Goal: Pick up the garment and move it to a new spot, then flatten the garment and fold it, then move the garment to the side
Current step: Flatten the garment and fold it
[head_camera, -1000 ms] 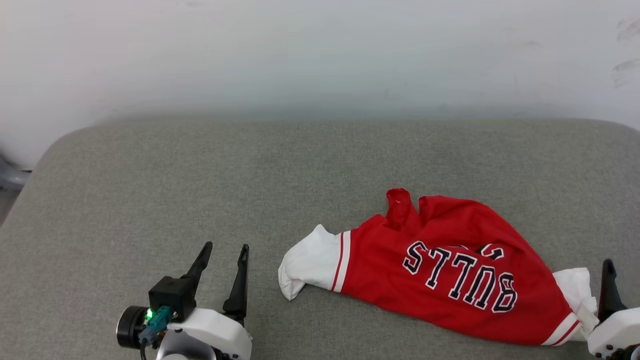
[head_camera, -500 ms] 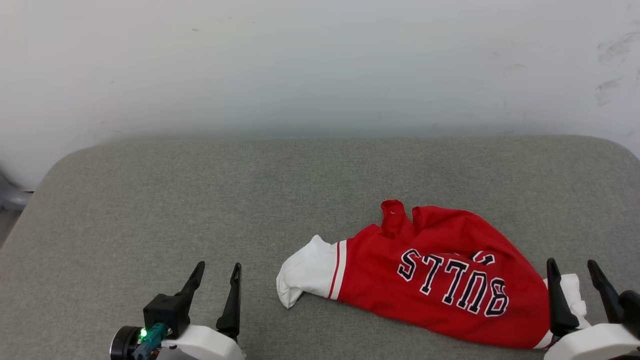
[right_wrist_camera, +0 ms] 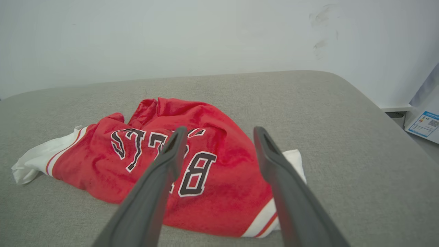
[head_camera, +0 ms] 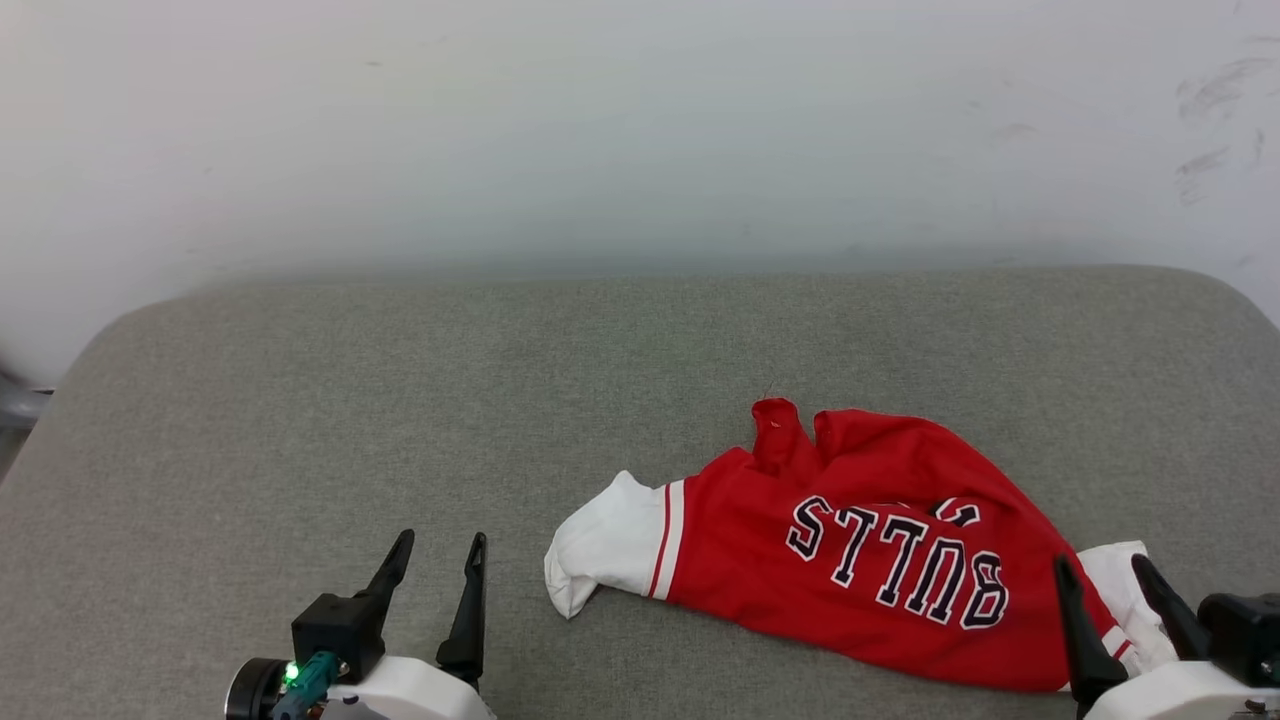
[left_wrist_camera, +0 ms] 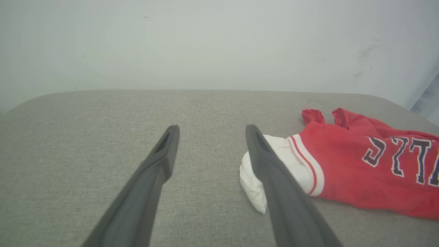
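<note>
Garment (head_camera: pixel 850 480) reads "BULLS"; left hand (head_camera: pixel 441 537), right hand (head_camera: pixel 1100 561) spread wide, empty.

The one word that can be read is "BULLS" (head_camera: pixel 895 562), in black capitals with white outlines across the chest of a red jersey (head_camera: pixel 890 470) lying toward 4 o'clock in the head view. It stands upside down there, with the B at its 4 o'clock end and the S at its 10 o'clock end. Just above it, a curl of a black, white-edged figure (head_camera: pixel 958 512) peeks from a fold, too little to read. In the right wrist view a white sheet (right_wrist_camera: pixel 425 125) at 3 o'clock carries a blue band and a small square code, its print too small to read.
</note>
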Motion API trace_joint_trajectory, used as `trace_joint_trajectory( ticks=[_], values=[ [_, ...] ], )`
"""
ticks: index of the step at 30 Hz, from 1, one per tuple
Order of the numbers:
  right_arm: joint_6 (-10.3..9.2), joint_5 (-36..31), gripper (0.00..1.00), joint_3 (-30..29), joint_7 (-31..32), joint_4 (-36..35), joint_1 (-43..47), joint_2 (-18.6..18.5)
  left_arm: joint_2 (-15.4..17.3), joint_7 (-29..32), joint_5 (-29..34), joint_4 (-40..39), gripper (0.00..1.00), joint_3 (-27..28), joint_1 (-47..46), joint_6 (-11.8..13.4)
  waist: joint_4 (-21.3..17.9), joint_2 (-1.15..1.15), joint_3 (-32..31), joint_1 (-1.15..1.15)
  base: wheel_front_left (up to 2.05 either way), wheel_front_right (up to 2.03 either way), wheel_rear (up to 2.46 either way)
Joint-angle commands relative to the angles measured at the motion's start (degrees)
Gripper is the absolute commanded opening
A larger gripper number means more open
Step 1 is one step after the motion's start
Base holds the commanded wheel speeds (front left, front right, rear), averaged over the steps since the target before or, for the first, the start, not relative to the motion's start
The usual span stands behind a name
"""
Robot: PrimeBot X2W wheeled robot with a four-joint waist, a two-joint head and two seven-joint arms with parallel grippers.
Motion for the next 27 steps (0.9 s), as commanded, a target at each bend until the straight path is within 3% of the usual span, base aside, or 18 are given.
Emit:
trace_joint_trajectory(
  ticks=[1, 8, 9, 16, 27],
  values=[
    [-0.02, 0.32, 1.0, 0.1, 0.68, 0.35, -0.8, 0.1, 0.06, -0.11, 0.07, -0.11, 1.0, 0.01, -0.59, 0.03, 0.18, 0.0, 0.23, 0.0, 0.0, 0.0, 0.0],
    [-0.02, 4.23, 1.0, -0.06, 9.89, 6.75, -8.01, -3.31, -0.15, -0.12, 0.32, -0.84, 1.0, -0.63, -1.95, 0.0, 1.37, 0.0, 2.31, 0.0, 0.0, 0.0, 0.0],
    [-0.02, 6.54, 1.0, 1.25, 15.24, 10.34, -12.87, -6.53, -0.22, -0.12, 0.41, -1.48, 1.0, -0.86, -2.94, -0.22, 2.24, 0.0, 3.98, 0.0, 0.0, 0.0, 0.0],
    [-0.02, 10.78, 1.0, 8.04, 26.18, 17.92, -25.91, -13.72, -0.87, -0.13, 1.13, -3.14, 1.0, -1.23, -6.54, -1.26, 5.26, 0.0, 9.9, 0.0, 0.0, 0.0, 0.0],
    [-0.03, 14.53, 1.0, 21.1, 31.77, 30.61, -41.05, -18.17, -3.0, -0.13, 2.34, -3.7, 1.0, -1.01, -11.33, -3.06, 8.67, 0.0, 16.69, 0.0, 0.0, 0.0, 0.0]
  ],
)
